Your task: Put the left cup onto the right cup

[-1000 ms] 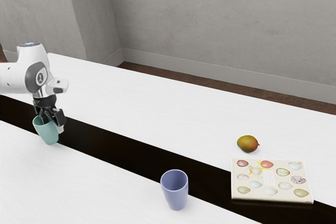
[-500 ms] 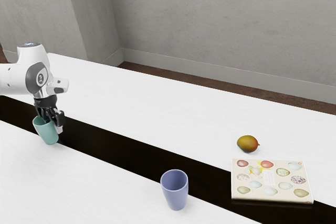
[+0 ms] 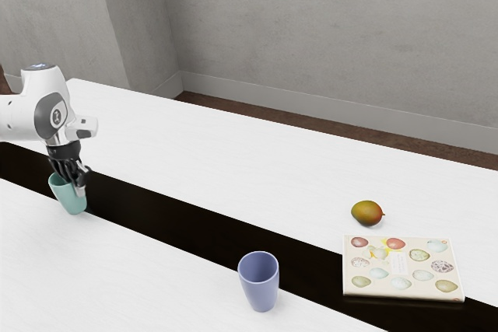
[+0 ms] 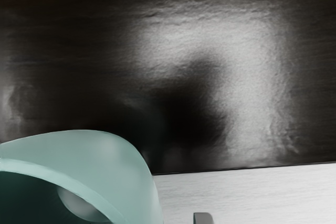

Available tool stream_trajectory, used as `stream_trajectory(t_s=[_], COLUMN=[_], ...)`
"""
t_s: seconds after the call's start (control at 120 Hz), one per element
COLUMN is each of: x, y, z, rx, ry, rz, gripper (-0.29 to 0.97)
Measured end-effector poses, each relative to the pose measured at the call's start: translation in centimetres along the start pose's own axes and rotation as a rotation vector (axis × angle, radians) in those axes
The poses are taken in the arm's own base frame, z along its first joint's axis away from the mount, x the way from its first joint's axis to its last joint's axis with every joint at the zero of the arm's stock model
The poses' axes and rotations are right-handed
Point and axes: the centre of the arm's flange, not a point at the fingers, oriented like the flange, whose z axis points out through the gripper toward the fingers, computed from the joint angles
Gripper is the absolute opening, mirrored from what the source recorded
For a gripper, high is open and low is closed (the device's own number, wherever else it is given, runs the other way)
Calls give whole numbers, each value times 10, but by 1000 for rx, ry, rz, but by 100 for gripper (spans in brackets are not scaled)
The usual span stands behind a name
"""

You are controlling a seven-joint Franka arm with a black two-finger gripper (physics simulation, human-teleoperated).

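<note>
Gripper at the teal cup's rim, purple cup well off to the side.

Exterior view: the gripper hangs straight down over the near rim of the upright teal cup, at the edge of the table's dark strip; the purple cup, also upright, stands well apart toward the exterior view's right and nearer the camera. Wrist view: the teal cup lies just under the hand, and one fingertip stands slightly clear of its wall, so the jaws look apart, not yet clamped.

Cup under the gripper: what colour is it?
The cup is teal; exterior view shows it best.
</note>
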Motion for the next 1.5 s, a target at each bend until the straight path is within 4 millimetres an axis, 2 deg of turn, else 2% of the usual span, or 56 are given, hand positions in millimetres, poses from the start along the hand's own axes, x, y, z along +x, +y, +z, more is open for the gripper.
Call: stream_trajectory(t_s=[0.267, 0.408, 0.525, 0.775, 1.017, 1.3, 1.5], x=[0, 0, 3, 12, 17, 17, 11], y=[1, 4, 14, 52, 102, 159, 219], z=[-5, -21, -46, -101, -149, -188, -201], rx=[9, 24, 42, 63, 68, 61, 42], ry=[7, 28, 63, 122, 161, 181, 162], rz=[5, 19, 39, 108, 192, 292, 394], gripper=[-8, -9, -9, -10, -10, -10, -10])
